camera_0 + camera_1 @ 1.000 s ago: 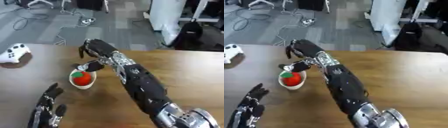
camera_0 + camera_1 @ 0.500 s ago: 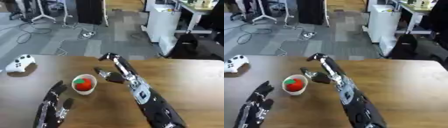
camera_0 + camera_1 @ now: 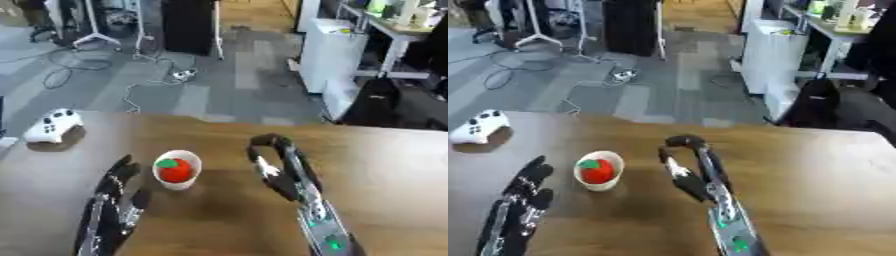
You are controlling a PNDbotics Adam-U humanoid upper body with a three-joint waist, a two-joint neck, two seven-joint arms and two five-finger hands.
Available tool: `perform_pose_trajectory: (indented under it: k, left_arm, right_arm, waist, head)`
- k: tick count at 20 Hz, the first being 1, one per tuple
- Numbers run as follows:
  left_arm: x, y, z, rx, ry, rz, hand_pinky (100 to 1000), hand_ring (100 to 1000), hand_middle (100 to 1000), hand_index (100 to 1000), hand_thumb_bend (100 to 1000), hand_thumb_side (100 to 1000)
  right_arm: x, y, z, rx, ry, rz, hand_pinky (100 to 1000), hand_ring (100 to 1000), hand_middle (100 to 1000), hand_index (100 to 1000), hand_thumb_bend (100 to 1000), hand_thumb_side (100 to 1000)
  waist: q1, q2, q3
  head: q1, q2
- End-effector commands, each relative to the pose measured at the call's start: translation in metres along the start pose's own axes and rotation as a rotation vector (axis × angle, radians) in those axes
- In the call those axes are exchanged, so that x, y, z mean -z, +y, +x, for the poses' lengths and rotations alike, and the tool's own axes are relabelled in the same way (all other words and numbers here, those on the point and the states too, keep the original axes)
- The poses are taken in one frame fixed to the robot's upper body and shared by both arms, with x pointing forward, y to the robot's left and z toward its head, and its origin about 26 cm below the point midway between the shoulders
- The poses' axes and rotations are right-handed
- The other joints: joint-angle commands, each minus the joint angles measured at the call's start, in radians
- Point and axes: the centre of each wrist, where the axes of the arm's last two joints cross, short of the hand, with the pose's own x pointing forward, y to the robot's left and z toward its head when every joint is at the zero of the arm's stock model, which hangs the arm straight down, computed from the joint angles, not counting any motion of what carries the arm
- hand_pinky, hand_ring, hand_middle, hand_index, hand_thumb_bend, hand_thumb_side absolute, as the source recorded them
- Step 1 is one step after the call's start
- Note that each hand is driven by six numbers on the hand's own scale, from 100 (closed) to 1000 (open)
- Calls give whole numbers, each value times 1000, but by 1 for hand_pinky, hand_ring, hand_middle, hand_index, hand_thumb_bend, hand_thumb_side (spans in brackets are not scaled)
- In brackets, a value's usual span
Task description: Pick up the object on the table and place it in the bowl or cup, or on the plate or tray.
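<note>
A red, round object with a green top (image 3: 175,170), resembling a strawberry or small tomato, sits inside a small white cup (image 3: 178,179) that stands upright on a brown wooden surface (image 3: 385,165), left of centre in the view. Judged from how things lie, the main part of the task looks done: the object is in the cup, and nothing else that needs picking up shows near it on the surface. What may remain is only for the hands to draw clear and settle. The right hand (image 3: 278,167) is just to the right of the cup, apart from it and not touching it. It is raised with its forearm stretching back toward the lower edge of the view; its fingers are curled over at the top in a hooked shape and hold nothing. The left hand (image 3: 112,195) rests near the lower left corner, just beside the cup on its left, with fingers straight, slightly spread and pointing up the surface, also holding nothing. A white game controller (image 3: 52,126) lies at the far left edge of the surface, well apart from the cup. Beyond the surface is a grey office floor with cables.
</note>
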Motion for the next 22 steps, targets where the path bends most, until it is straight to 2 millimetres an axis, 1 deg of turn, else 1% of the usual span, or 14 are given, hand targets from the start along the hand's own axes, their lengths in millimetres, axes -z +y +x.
perform_pose_trajectory:
  k: [1, 4, 7, 13, 19, 22]
  left_arm:
    - [9, 3, 5, 2, -39, 23, 1000, 872, 904, 781, 732, 682]
    - [9, 2, 4, 0, -43, 31, 1000, 874, 906, 783, 732, 685]
    - [7, 1, 2, -4, -38, 34, 1000, 875, 906, 782, 731, 684]
    - [5, -1, 1, -13, -33, 33, 1000, 874, 905, 782, 727, 681]
    - [5, -3, 2, -17, -31, 28, 1000, 874, 905, 781, 718, 668]
    - [5, -5, 3, -18, -31, 25, 1000, 874, 905, 780, 710, 656]
  right_arm:
    - [-14, -10, 7, 48, -21, -41, 988, 753, 634, 726, 345, 509]
    - [-38, -10, 0, 73, 21, -44, 1000, 769, 648, 735, 337, 488]
    - [-50, -5, -1, 108, 40, -49, 1000, 767, 650, 737, 322, 474]
    - [-53, -6, 4, 119, 37, -57, 1000, 760, 643, 729, 319, 461]
    - [-50, -9, 7, 112, 30, -72, 1000, 758, 643, 730, 317, 455]
    - [-49, -10, 8, 115, 28, -77, 1000, 770, 660, 761, 299, 434]
  waist:
    - [5, -8, -4]
    - [6, -6, -7]
    - [9, -6, -8]
    - [14, -7, -11]
    - [17, 1, -14]
    - [17, 9, -14]
  head:
    - [23, -30]
    - [30, -32]
    - [27, -30]
    - [9, -17]
    - [1, -9]
    - [-1, -4]
